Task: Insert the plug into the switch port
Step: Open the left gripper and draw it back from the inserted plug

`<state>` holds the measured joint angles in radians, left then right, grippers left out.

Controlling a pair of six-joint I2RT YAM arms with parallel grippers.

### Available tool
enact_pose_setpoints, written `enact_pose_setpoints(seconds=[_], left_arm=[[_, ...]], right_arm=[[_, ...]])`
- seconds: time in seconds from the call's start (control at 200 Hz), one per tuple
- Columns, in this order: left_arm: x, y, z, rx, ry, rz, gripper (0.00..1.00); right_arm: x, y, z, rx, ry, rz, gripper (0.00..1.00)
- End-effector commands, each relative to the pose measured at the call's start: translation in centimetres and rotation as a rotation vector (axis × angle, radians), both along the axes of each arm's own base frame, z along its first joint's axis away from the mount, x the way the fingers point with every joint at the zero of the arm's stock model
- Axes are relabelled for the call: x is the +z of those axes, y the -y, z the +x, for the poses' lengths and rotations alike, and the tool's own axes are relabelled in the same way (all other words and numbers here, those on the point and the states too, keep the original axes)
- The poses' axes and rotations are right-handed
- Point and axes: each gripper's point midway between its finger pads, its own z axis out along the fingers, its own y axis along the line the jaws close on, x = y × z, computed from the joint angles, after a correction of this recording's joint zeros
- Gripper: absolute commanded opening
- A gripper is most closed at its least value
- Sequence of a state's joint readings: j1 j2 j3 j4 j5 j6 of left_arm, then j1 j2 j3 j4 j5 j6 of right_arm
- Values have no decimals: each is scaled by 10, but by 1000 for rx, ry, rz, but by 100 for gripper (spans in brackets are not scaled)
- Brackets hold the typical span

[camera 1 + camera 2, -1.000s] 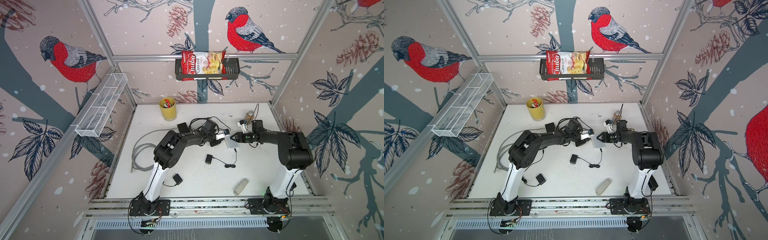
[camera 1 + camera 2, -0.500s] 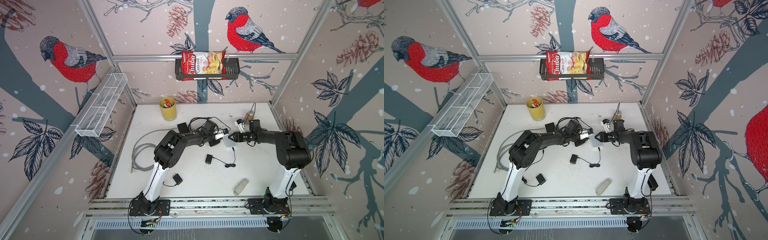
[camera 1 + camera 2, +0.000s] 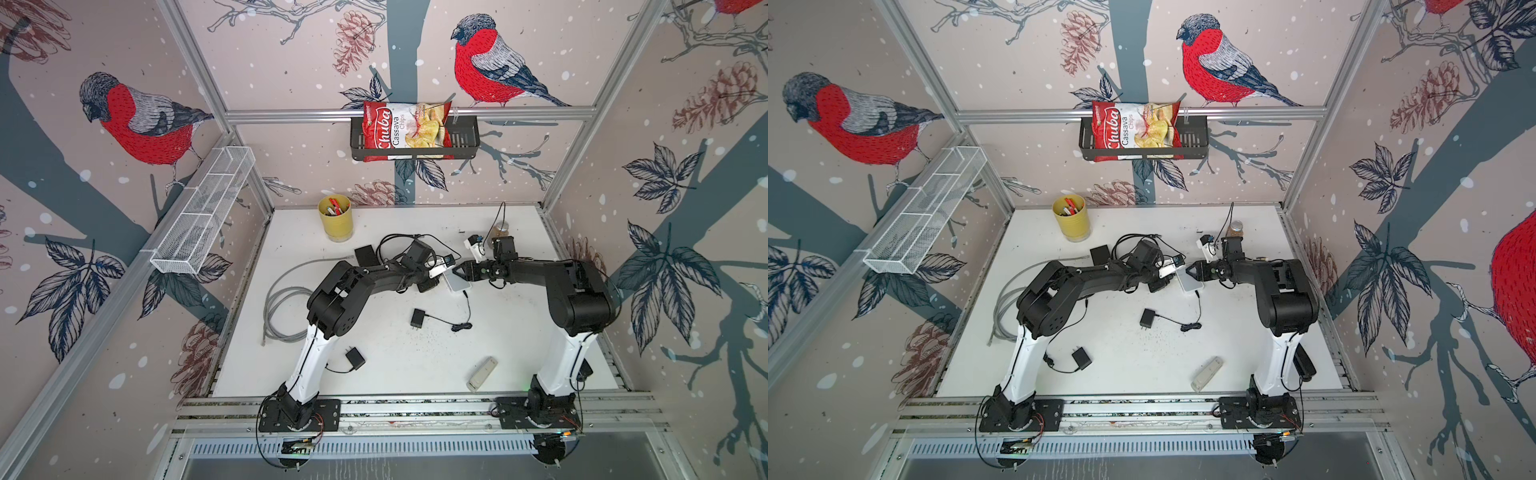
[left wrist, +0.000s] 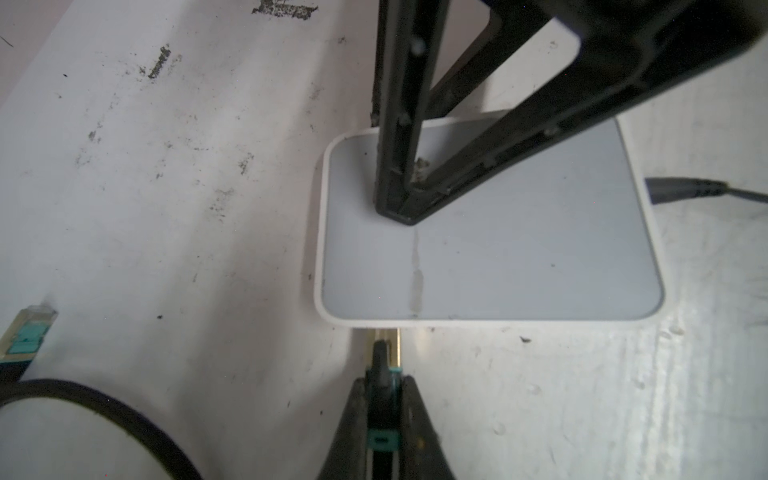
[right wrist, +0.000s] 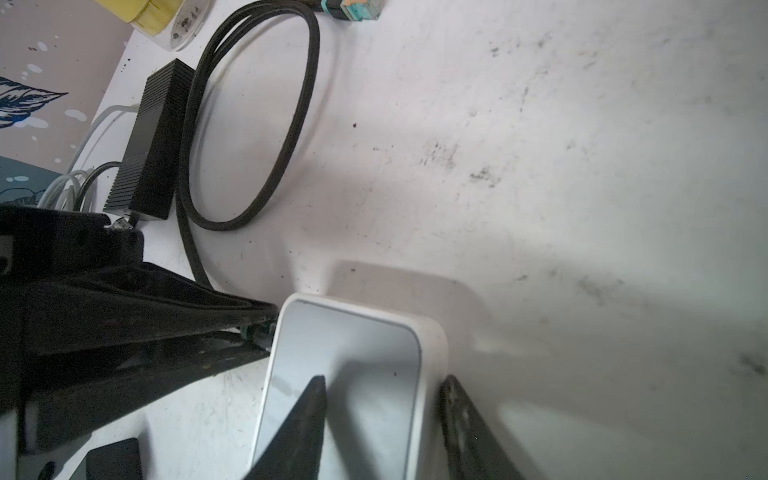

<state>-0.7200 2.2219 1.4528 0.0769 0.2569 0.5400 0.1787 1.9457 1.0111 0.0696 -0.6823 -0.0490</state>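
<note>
The switch point(image 3: 457, 283) point(image 3: 1190, 282) is a small white box with a grey top, lying mid-table. My left gripper point(image 4: 383, 380) point(image 3: 441, 279) is shut on the plug point(image 4: 382, 365), a black and teal connector with gold contacts. The plug's tip meets the switch's point(image 4: 498, 257) near side wall; the port itself is hidden under that edge. From the opposite side my right gripper point(image 5: 384, 386) point(image 3: 459, 271) is part open over the switch's edge, one finger on the grey top and the other against the white side.
A second teal plug point(image 4: 27, 332) on a black cable loop point(image 5: 249, 124) lies next to a black power brick point(image 3: 365, 254). Around stand a yellow pen cup point(image 3: 335, 218), a grey cable coil point(image 3: 282, 307), two black adapters point(image 3: 417, 319) point(image 3: 354, 358), a jar point(image 3: 500, 228) and a pale stick point(image 3: 482, 374).
The right arm's wrist has shifted slightly left toward the switch. The left arm and the plug stay where they were.
</note>
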Motion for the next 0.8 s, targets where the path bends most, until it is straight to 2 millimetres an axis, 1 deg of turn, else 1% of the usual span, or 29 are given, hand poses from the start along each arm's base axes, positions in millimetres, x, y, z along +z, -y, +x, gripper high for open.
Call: enact_pose_setpoints(seconds=[0.0,0.05,0.135,0.22,0.27,0.38,0.45,0.485,0.555,0.63,0.69,0.735,0.795], left_arm=[[50,59,-8,-161,143,-242,0],[50,61,-6,-155,136,-241,0],[48,62,0,-136,127,-231,0],[45,60,-1,-131,123,-216,0],[41,55,0,-118,128,-195,0],[32,47,-1,-105,130,-153,3],[28,45,-2,-102,122,-139,10],[29,45,-2,-99,125,-140,14],[30,43,-1,-89,134,-142,19],[35,40,0,-71,145,-149,26],[35,37,-1,-78,142,-147,29],[31,34,-4,-91,126,-136,31],[30,30,-4,-90,111,-130,35]], right_arm=[[21,-58,-91,309,-261,287,43],[22,-59,-94,316,-262,288,43],[17,-54,-89,273,-264,245,44],[6,-37,-72,158,-274,192,45],[1,-22,-58,65,-277,168,46],[5,-4,-43,-29,-261,173,45],[7,1,-36,-56,-248,158,48],[6,3,-34,-65,-249,146,49],[3,9,-28,-102,-253,119,51],[0,17,-24,-137,-265,112,51],[-3,26,-19,-180,-271,98,52],[-5,32,-16,-210,-277,95,52],[-5,37,-14,-229,-277,93,52]])
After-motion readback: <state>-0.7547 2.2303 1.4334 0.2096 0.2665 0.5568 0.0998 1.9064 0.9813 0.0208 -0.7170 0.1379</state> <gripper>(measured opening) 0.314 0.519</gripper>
